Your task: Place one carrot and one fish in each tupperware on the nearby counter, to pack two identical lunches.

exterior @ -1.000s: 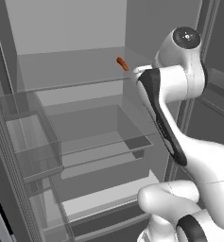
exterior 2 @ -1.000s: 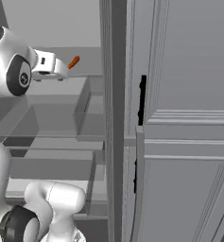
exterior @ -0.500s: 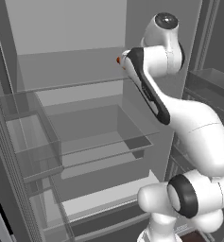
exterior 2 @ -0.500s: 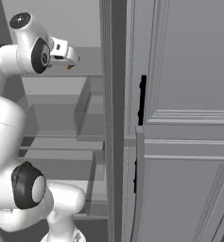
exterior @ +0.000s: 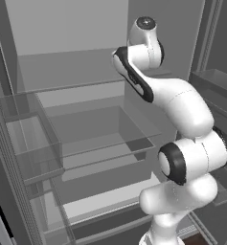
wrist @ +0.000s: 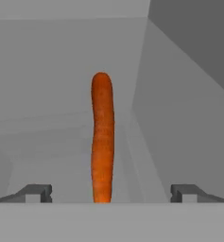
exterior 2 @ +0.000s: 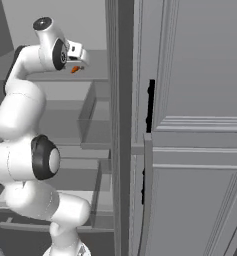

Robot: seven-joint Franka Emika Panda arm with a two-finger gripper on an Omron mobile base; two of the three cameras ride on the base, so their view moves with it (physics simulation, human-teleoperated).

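Carrot (wrist: 102, 137) fills the middle of the hand view, a long orange root running straight up the frame from the bottom edge, lying on a pale grey shelf (wrist: 47, 142) inside what looks like an open fridge. The gripper (wrist: 111, 193) has its jaws spread wide apart, one dark fingertip low at the left and one low at the right of the frame, with the carrot lined up between them and touching neither, so nothing is held yet. That alignment reads as deliberate: with the root lengthwise along the approach and the jaws either side, a short advance and a squeeze would catch it across its narrow width. In the right base view the gripper (exterior 2: 78, 61) sits at the upper left, reaching into the cabinet, with a small orange tip of the carrot (exterior 2: 75, 69) just below it. The white arm (exterior: 158, 91) rises from the lower right of the left base view and bends toward the upper shelves. The interior is uniform grey, with glassy shelves and a clear door bin (exterior: 31, 148) at the left of that view; a tall grey panelled door (exterior 2: 190, 130) with a black handle occupies the right of the right base view.
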